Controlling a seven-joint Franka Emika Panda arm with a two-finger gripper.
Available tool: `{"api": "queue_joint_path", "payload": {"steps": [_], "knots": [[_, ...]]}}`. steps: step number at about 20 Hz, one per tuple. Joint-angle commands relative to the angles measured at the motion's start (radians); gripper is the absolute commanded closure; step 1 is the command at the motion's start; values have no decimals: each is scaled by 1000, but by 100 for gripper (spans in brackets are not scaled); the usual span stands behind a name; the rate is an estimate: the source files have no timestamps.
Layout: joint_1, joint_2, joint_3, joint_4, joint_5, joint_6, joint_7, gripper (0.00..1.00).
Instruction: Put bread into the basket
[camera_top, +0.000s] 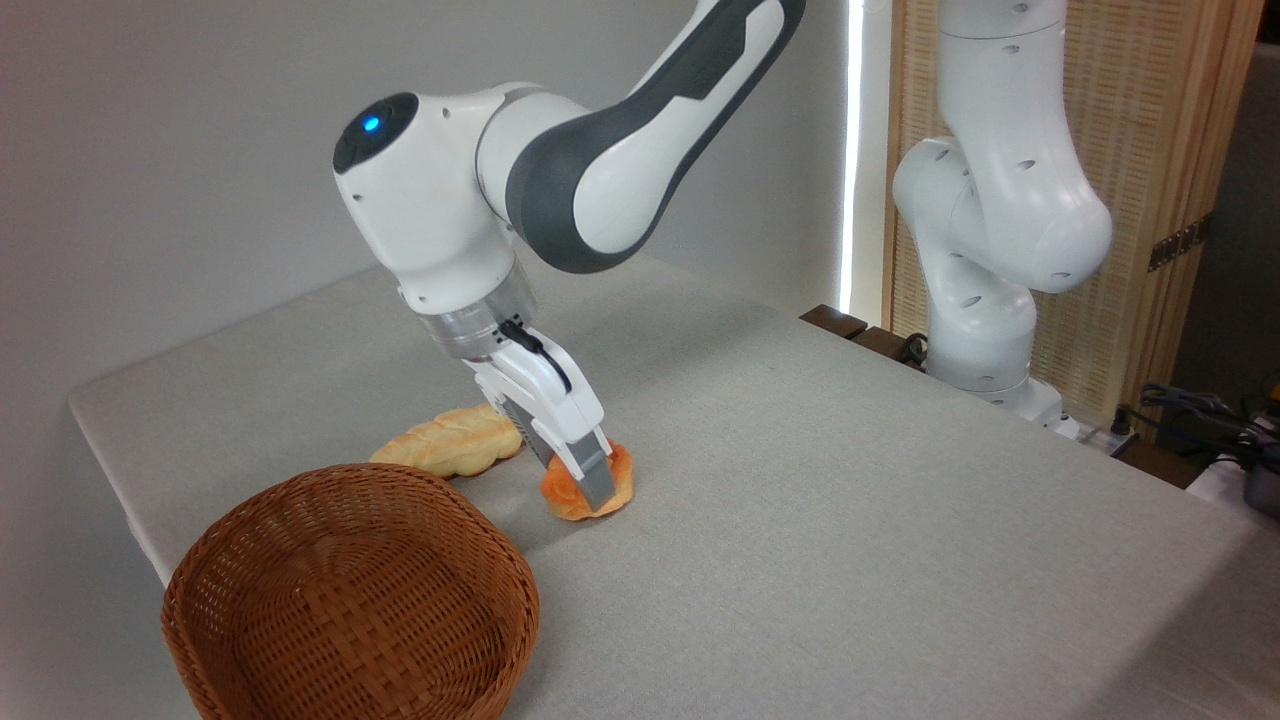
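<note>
The bread (558, 490), a small round orange bun, is at the middle of the grey table, just right of the basket's far rim. My gripper (590, 484) comes down on it at a slant and is closing on it. The near grey finger (594, 474) covers the bun's middle and the far finger is hidden behind it. Whether the bun still touches the cloth I cannot tell. The basket (300, 545), round brown wicker with low walls, stands empty at the front left corner of the table.
A pale-yellow braided loaf (450, 452) lies just left of the bun, behind the basket. The arm's white base (985, 340) rises at the table's far right edge. Cables and a wooden screen (1160, 200) stand beyond it. The table's left edge (110, 470) runs close to the basket.
</note>
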Motion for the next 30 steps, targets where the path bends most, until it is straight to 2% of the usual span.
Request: {"api": "queue_joint_path", "payload": {"steps": [1, 7, 9, 13, 14, 15, 16, 17, 30], "knots": [[0, -16, 12, 57, -22, -27, 33, 66], [13, -25, 18, 149, -56, -38, 44, 65], [13, -24, 46, 166, -79, -15, 66, 62], [13, -19, 51, 171, -88, 156, 74, 60], [11, -17, 52, 171, -88, 195, 74, 56], [13, -14, 52, 171, -87, 228, 74, 45], [13, -11, 52, 169, -82, 268, 74, 19], [13, -7, 52, 169, -82, 298, 71, 0], [13, -2, 57, 171, -88, 316, 68, 0]]}}
